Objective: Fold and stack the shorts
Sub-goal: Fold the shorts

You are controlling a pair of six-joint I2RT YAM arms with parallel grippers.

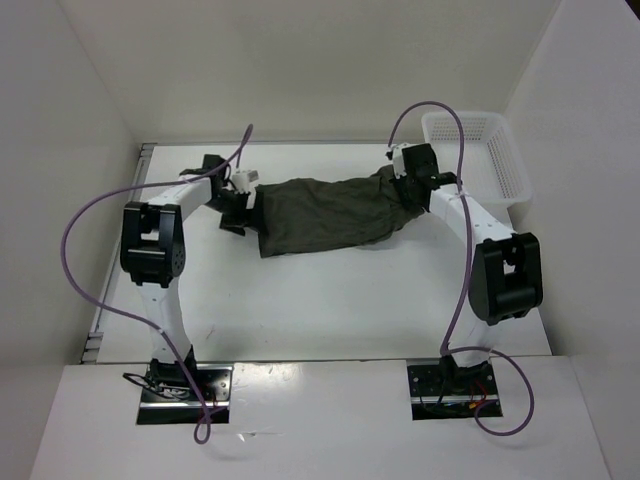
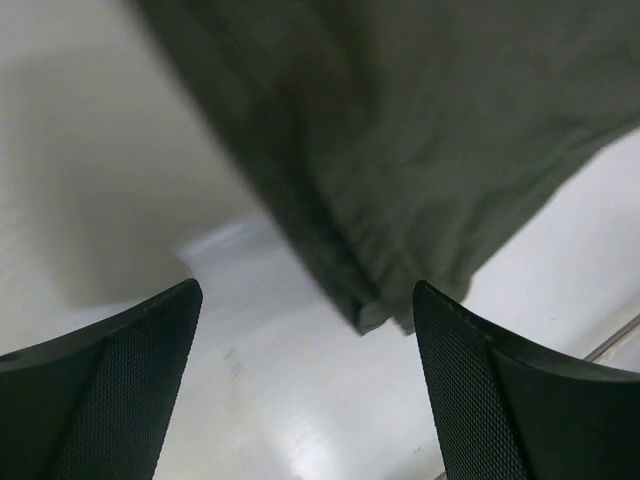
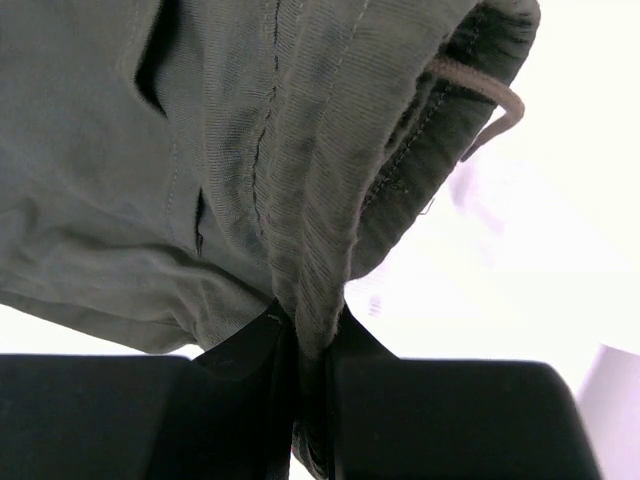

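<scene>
Pinching the shorts (image 3: 250, 150), the right hand (image 3: 305, 340) hides its tips in cloth; left hand (image 2: 305, 295) gapes empty.

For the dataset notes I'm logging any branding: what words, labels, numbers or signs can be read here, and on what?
None can be read.
The shorts show no tag or print in any view, including the waistband pinched in the right pincer.
The white basket bears no legible marking.
</scene>
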